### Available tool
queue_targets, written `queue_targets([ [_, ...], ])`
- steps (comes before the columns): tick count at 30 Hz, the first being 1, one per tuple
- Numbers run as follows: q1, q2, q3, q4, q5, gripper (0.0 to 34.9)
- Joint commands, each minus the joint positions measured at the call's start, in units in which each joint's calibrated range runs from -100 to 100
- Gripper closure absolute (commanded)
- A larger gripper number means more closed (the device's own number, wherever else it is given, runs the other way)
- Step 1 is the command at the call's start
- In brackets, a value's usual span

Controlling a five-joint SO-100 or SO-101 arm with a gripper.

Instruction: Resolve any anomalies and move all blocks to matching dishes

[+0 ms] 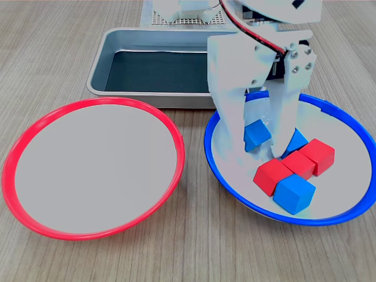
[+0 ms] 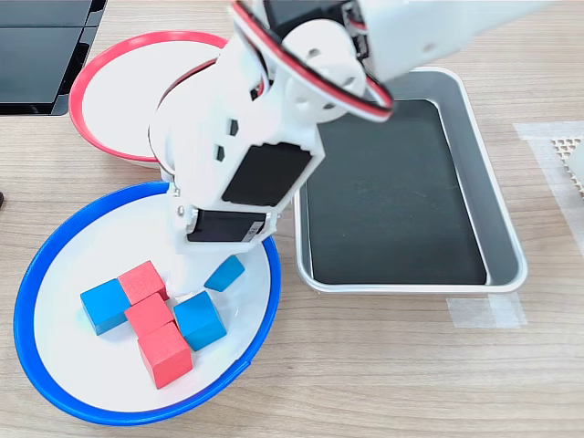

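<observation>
My end effector (image 1: 261, 138), jaws apart around a blue block (image 1: 257, 134), is down in the blue dish (image 1: 343, 214) among all six blocks. I judge red blocks (image 1: 294, 165) need lifting out next.

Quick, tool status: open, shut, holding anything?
Tool: open, lowered into the blue-rimmed dish, fingers straddling a blue block; not gripping it.
</observation>
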Motion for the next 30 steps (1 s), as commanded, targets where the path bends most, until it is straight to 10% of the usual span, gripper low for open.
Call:
queue_targets([
  [1, 0.21, 1.16, -4.32, -2.17, 0.29, 20.8],
  [15, -0.73, 4.83, -6.14, -6.05, 1.22, 21.8],
  [21, -0.45, 4.66, -4.60, -7.29, 1.90, 33.9],
  [30, -0.92, -1.48, 1.69, -5.39, 0.49, 34.6],
])
